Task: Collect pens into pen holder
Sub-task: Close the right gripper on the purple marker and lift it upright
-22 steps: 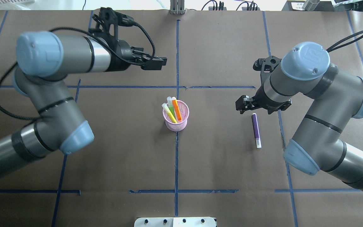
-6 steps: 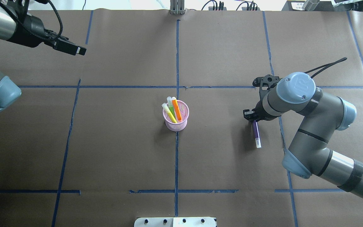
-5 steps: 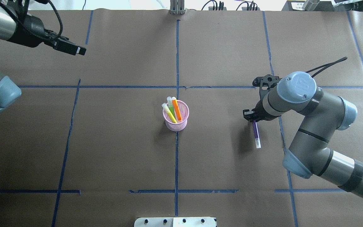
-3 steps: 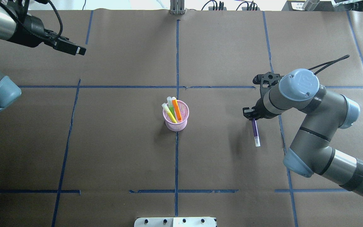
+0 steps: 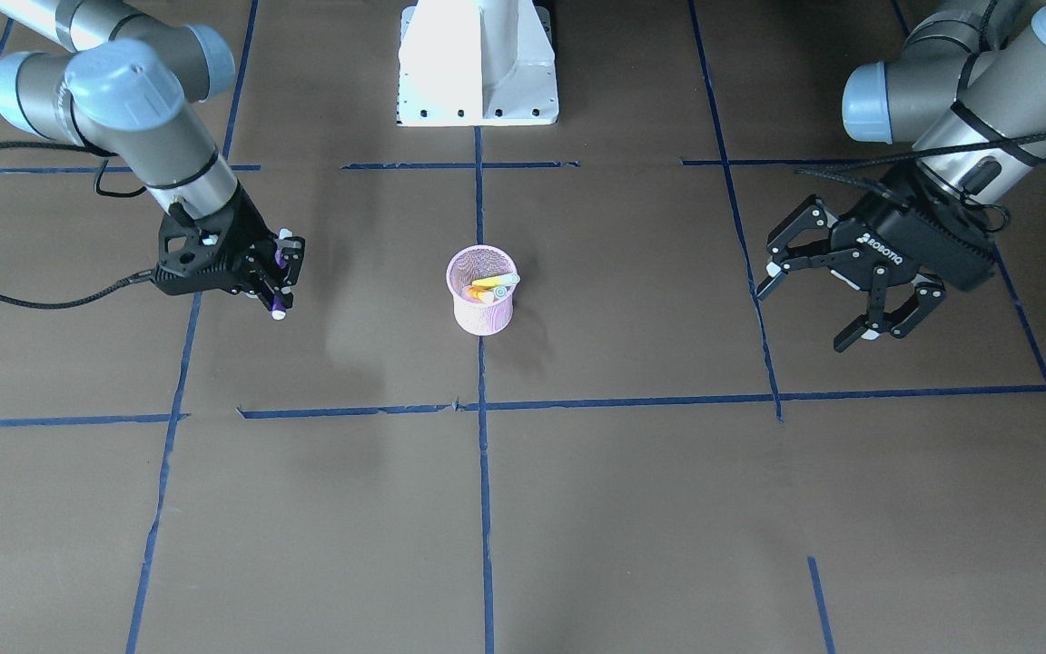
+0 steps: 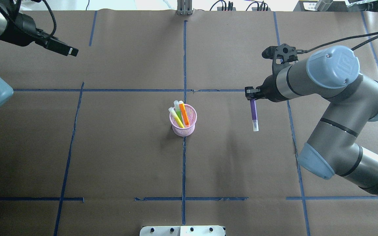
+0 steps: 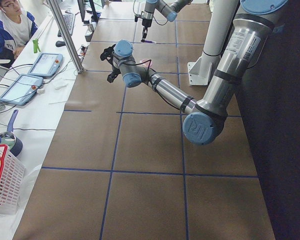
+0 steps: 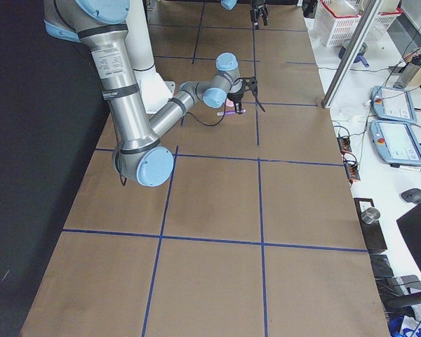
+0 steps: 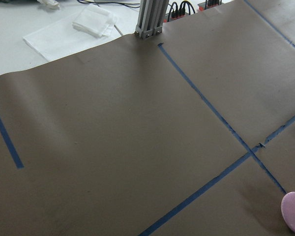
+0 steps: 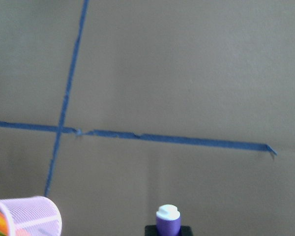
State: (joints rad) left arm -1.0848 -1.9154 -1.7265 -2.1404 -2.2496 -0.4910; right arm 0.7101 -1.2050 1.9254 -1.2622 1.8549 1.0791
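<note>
Fingers of the right gripper pinched a purple pen above the bench; the left gripper's fingers gaped open.

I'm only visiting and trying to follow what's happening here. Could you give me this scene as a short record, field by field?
Job: gathering pens into the pink pen holder
In holder: yellow pen, green pen, orange pen
Right gripper: shut on the purple pen, held above the table
Left gripper: open, empty, off to one side
Not yet done: purple pen into holder
</note>
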